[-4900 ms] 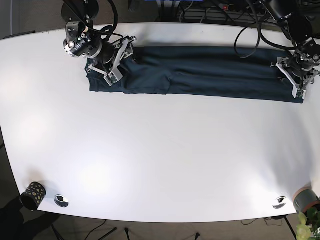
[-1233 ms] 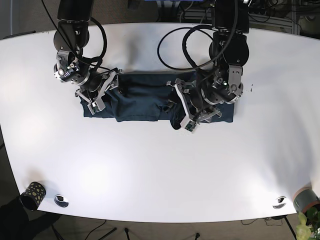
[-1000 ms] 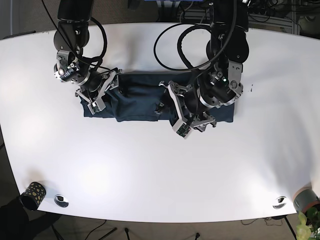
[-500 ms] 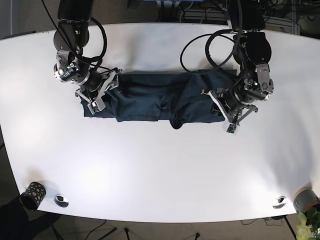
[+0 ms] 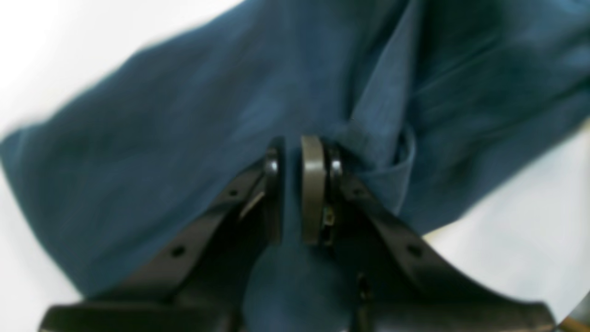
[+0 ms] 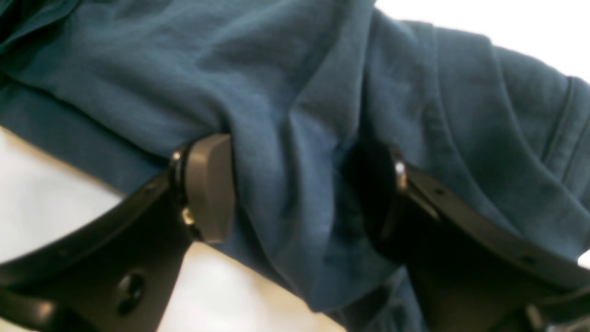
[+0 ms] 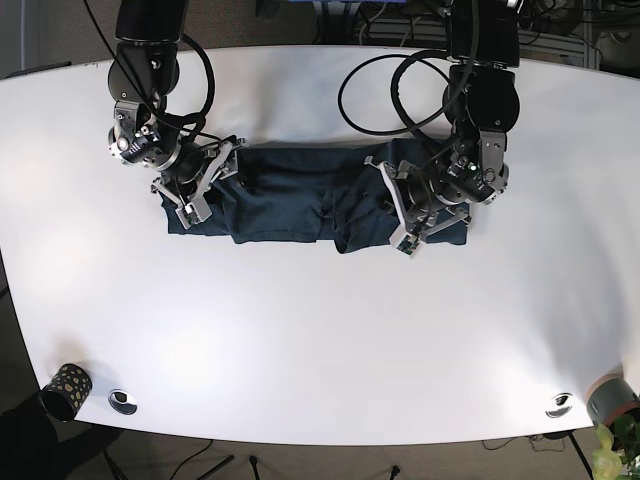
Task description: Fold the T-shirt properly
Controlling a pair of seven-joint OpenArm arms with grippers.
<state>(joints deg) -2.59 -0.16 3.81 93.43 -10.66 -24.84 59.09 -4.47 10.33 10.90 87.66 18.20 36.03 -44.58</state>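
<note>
- Left wrist view: the left claw (image 5: 291, 189) is nearly closed, its two pads empty just above the shirt (image 5: 193, 138), with a ridge of cloth bunched just beside the right-hand pad. The cloth drapes and creases below the pads, so it looks soft and light, with no stiffness of its own. A hold here will likely lift only the top layer unless the pads bite a hem or a doubled edge.
- Right wrist view: the right claw (image 6: 299, 193) stands partly open over the shirt (image 6: 322, 83), one pad (image 6: 209, 193) pressed into a fold, the other finger partly hidden behind cloth. It grips nothing. The knit wrinkles readily, so it should slide a little on the smooth bench (image 6: 41, 184) when tugged.
- Base view: the shirt (image 7: 290, 195) lies as a long dark band near the far edge of the bench (image 7: 320, 350), about midway between its side edges. Each claw sits at one end of it. The end under the left claw (image 7: 412, 228) is heaped and uneven, so taking hold at the outer corners looks best.
</note>
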